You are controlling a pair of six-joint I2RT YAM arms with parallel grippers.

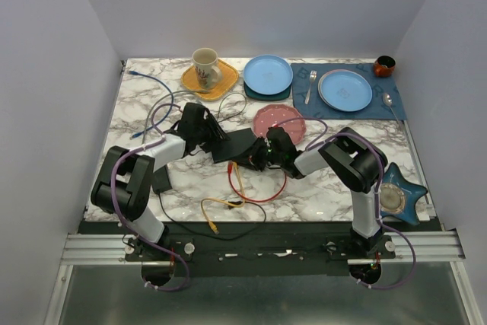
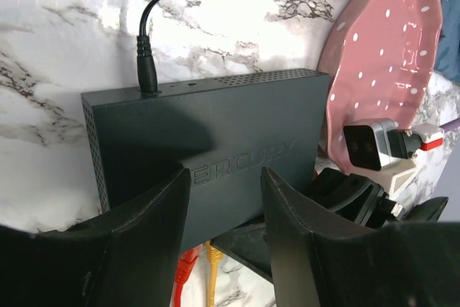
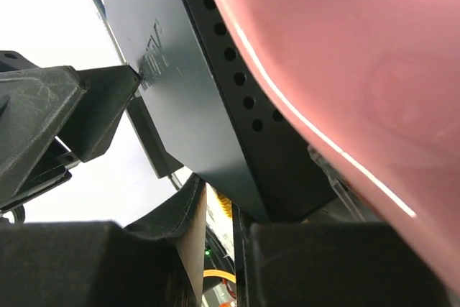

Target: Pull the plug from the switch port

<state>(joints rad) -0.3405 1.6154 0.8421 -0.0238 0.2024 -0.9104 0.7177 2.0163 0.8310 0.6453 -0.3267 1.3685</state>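
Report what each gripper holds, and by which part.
Left gripper: nothing; it is open over the switch, near its port edge. Right gripper: nearly shut at the yellow plug; whether it grips the plug cannot be told.

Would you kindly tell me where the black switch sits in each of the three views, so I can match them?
Top external: the switch lies at the picture's centre, down-left of the pink dotted plate.
Left wrist: the switch fills the centre; the plate stands at the right.
Right wrist: the switch slants from the top down to the middle, left of the plate.
Shared landmark: the pink dotted plate.
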